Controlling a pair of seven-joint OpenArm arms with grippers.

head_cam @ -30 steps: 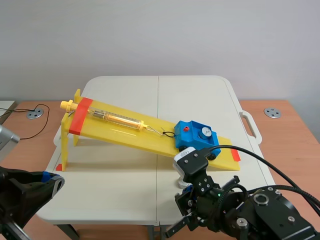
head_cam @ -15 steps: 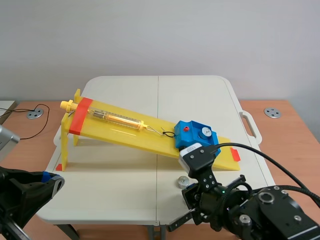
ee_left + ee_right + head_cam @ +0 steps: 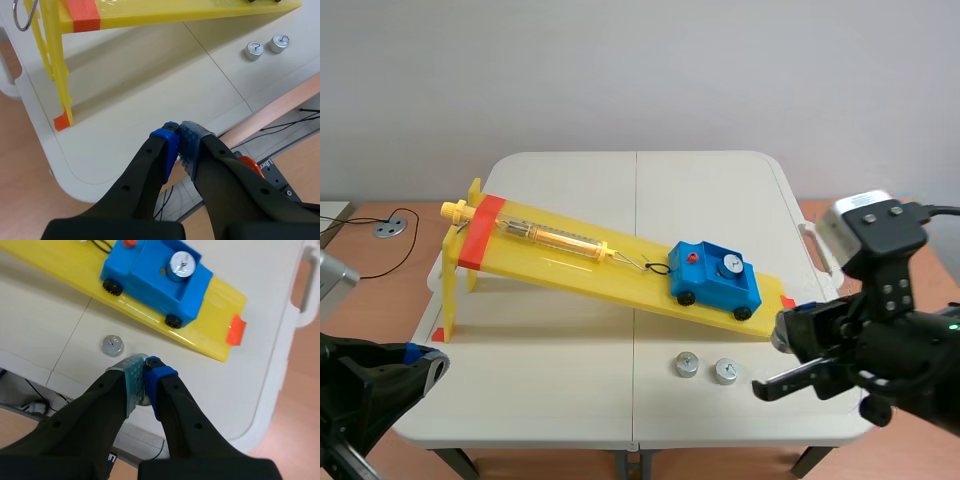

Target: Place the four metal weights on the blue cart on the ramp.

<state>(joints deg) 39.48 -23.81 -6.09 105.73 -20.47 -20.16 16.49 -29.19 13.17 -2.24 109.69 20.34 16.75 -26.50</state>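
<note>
Right wrist view first: my right gripper (image 3: 143, 371) has its pads pressed together on the thin hook of a metal weight. My left gripper (image 3: 178, 142) has its fingers together and empty, parked low at the near-left corner of the table (image 3: 570, 410).

A second ago the right arm was hunched over the near edge just in front of the cart, hiding the table there. It has now swung out to about three o'clock of that spot and come away carrying a weight. That uncovers two weights on the table: the left table weight (image 3: 686, 365) and the right table weight (image 3: 725, 371). They sit close together but apart, at roughly six o'clock from the blue cart (image 3: 715, 282).

The cart rests near the low end of the yellow ramp (image 3: 570, 262), where it was before, with one cart weight (image 3: 728, 265) seated in its bed. At the cart's ten o'clock a hook and cord run up to the spring scale (image 3: 550, 237) lying along the slope.

I count four weights, the fourth in my right gripper. I'd judge the job barely begun: one loaded, one in hand, two to fetch. The right arm has its weight, so I would open it over the cart next.
</note>
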